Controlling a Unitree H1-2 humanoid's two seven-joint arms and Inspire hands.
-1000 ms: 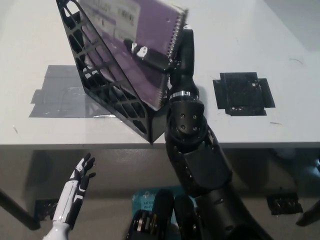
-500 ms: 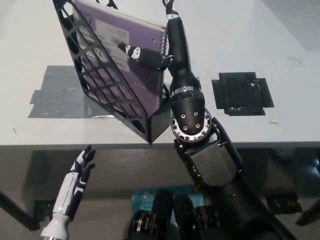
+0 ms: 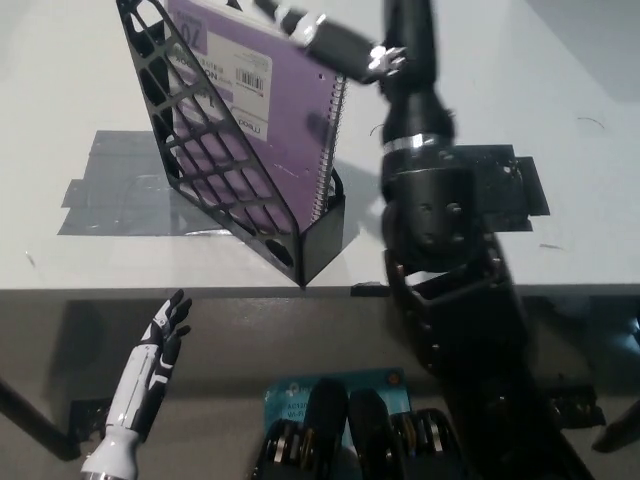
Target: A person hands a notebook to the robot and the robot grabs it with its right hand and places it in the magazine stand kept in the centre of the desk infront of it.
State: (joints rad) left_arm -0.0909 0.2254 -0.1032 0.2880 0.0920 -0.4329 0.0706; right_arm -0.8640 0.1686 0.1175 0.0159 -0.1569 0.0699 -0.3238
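Observation:
The purple spiral notebook [image 3: 270, 130] stands inside the black lattice magazine stand [image 3: 200, 170] at the middle of the white desk, leaning back with the wire spine on the right. My black right hand [image 3: 335, 40] is at the picture's top, over the notebook's upper right corner, partly cut off by the frame edge. Its fingers are stretched out and hold nothing. The black right arm rises from the bottom right, just right of the stand. My white left hand [image 3: 160, 345] rests open below the desk's front edge at the lower left.
A grey tape patch [image 3: 110, 190] lies on the desk left of the stand. A black tape patch [image 3: 525, 190] lies to the right, partly behind my arm. The desk's front edge [image 3: 150, 290] runs just below the stand's foot.
The notebook went down into the stand and my right hand let go of it. That hand has moved up and to the right. The left hand stayed put.

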